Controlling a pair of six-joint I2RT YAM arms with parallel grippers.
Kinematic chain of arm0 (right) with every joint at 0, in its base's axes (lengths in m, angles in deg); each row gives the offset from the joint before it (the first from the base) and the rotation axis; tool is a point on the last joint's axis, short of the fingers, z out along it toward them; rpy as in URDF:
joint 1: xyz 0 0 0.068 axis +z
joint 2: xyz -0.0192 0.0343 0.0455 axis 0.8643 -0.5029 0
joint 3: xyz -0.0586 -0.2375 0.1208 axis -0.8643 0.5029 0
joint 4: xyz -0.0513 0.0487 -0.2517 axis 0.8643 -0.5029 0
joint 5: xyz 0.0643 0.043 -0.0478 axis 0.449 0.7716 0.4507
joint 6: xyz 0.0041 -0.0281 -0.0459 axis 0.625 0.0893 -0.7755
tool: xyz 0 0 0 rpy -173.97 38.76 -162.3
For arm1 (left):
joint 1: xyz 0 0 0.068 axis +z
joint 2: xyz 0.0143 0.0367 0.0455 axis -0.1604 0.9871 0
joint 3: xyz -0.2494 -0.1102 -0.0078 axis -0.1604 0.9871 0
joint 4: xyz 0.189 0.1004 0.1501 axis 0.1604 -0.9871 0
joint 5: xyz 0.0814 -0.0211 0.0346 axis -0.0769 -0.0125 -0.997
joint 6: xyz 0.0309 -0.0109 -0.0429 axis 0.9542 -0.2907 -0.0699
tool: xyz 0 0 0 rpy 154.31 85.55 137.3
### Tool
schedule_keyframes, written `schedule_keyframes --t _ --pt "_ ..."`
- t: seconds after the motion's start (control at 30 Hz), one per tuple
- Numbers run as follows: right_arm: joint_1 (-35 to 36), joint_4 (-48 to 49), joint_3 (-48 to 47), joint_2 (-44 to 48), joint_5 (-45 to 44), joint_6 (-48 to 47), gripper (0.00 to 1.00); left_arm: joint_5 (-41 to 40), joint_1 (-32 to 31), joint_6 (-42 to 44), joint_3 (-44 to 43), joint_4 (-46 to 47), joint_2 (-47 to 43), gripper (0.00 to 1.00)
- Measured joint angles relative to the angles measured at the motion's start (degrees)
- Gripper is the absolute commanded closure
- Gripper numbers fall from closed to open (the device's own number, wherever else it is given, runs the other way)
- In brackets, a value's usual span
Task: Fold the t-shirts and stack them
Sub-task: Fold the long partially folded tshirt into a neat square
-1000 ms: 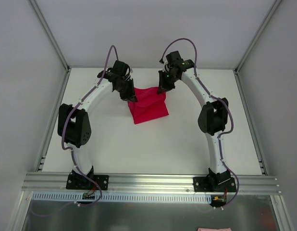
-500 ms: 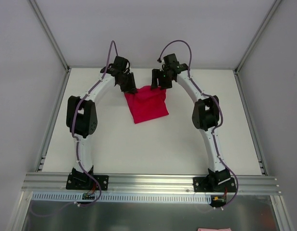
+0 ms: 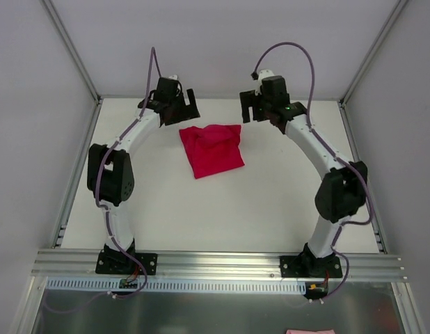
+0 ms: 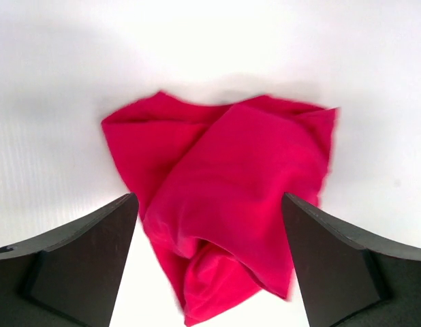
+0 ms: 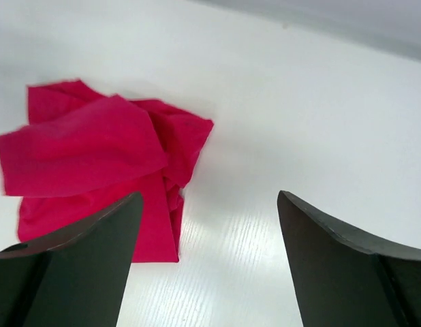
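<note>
Overhead and from both wrists, same story at the claws.

- Left gripper (image 4: 209, 204): jaws spread wide, nothing between them. It hangs above the far-left corner of the cloth, clear of it.
- Right gripper (image 5: 209, 201): likewise spread wide and empty. It hangs off the cloth's far-right corner, over bare board.
- Plain crimson-red short-sleeved t-shirt of thin soft fabric (image 3: 213, 149): lies on the white tabletop (image 3: 271, 209), far-middle, between the two claws and a little nearer the bases than either. It is gathered into a small, roughly square packet. The top flap sits skewed across the layers under it, and the near edge looks bunched and lumpy from the left wrist view.
- Scrap of pale pink cloth (image 3: 309, 331) at the bottom edge of the overhead view, on the near side of the metal rail. Cannot tell what it is.

Judgement on the step: the folding of this shirt looks about done, with both claws off the packet. No stack shows on the table yet.

Next move, as I read it: either square up the skewed flap, or take the packet by its edges and shift it to a stacking spot. Thin fabric will sag and unfold if lifted by one corner, so both arms should take it low, on opposite edges.
</note>
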Motion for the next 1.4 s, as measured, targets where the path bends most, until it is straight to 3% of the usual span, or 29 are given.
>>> schedule_keyframes --t 0.07,0.13,0.17,0.2,0.27,0.43,0.67,0.97,1.17,1.4 --pt "-0.1 0.6 1.6 6.2 -1.4 -0.5 0.24 1.3 0.0 0.1 1.0 2.2 -3.0 0.19" --pt "-0.2 0.3 2.3 11.5 -2.3 -1.2 0.52 4.2 0.0 -0.1 2.0 4.0 -6.5 0.33" --pt "-0.3 0.1 2.5 13.6 -2.5 -1.4 0.78 6.0 0.0 -0.3 2.3 4.8 -8.1 0.44" --pt "-0.3 -0.5 2.6 15.6 -2.6 -1.7 0.88 7.8 0.0 -0.6 2.8 6.0 -9.7 0.71" --pt "-0.3 -1.9 3.2 18.6 -2.7 -1.4 0.99 11.3 -0.5 -1.3 3.5 7.6 -12.4 1.00" --pt "-0.3 -6.3 7.9 23.3 -2.5 -0.3 0.99 16.9 -3.6 -1.4 3.9 8.2 -13.2 1.00" --pt "-0.3 -12.2 14.4 26.8 -2.7 0.6 0.99 21.1 -7.7 -1.3 7.4 6.5 -6.0 1.00" --pt "-0.3 -14.3 18.1 33.2 -3.4 1.6 0.99 22.4 -9.1 -1.0 8.6 4.8 -0.3 1.00" --pt "-0.2 -16.4 23.5 39.8 -1.6 3.3 0.99 16.5 -9.1 0.4 7.3 4.5 2.3 1.00" --pt "0.2 -24.3 31.1 54.3 -0.9 5.7 0.99 3.0 -8.9 2.0 -2.8 2.9 10.1 1.00"
